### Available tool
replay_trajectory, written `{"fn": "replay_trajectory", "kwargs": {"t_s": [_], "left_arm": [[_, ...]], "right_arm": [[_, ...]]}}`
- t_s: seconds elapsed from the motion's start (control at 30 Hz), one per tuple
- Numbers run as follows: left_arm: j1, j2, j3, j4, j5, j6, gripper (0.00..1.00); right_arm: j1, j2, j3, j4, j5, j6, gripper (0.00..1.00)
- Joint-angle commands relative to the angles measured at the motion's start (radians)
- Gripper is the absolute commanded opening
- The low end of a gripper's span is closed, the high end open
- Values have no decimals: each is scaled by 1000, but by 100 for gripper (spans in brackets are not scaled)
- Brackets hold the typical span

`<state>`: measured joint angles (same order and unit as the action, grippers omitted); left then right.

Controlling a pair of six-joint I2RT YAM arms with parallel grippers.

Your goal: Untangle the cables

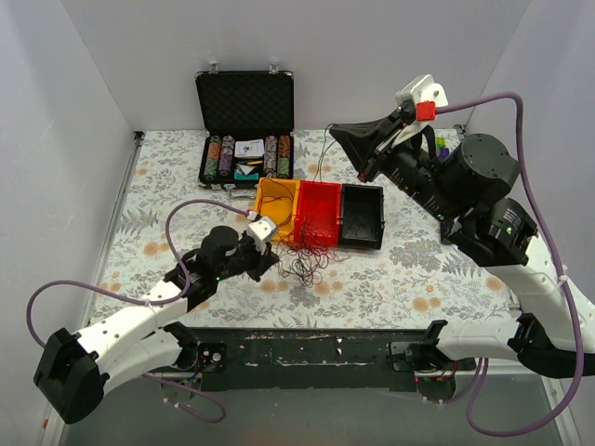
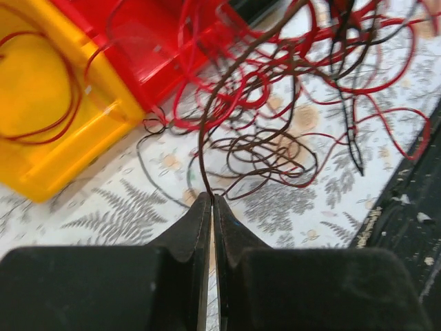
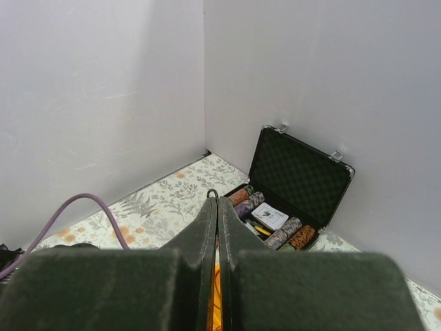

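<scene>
Pulling strands free looks to be the step in hand. The cables (image 1: pixel 310 260) lie nested on the bench (image 1: pixel 418 279) just in front of the red bin (image 1: pixel 318 212), some trailing into it. Beside that bin the left claw (image 2: pixel 211 200) is pinched on a dark brown wire (image 2: pixel 201 138). High above it the right claw (image 3: pixel 218 201) grips a thin loop (image 3: pixel 212 194). Next, I judge, the claws must draw apart slowly, minding snags.

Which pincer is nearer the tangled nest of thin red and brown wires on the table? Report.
Left. The left pincer is at the wire nest's edge, shut on a brown strand; the right pincer is raised high, well away.
</scene>
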<state>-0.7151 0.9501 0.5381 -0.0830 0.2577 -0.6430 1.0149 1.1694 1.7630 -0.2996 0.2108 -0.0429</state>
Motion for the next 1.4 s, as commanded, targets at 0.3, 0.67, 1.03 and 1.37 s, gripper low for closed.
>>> {"fn": "replay_trajectory", "kwargs": {"t_s": [0.3,0.67,1.03,1.37], "left_arm": [[291,-244,-49,-144,-302,167,0],[473,-290,-69,-211,-195,284,0],[473,-277,95,-333,254,441,66],[364,-48,237,-220,571,415,98]], "right_arm": [[4,-120,-5,-16,243,-117,3],[4,-215,23,-19,463,-192,4],[4,-142,13,-62,293,-45,3],[4,-90,29,-45,69,29,3]]}}
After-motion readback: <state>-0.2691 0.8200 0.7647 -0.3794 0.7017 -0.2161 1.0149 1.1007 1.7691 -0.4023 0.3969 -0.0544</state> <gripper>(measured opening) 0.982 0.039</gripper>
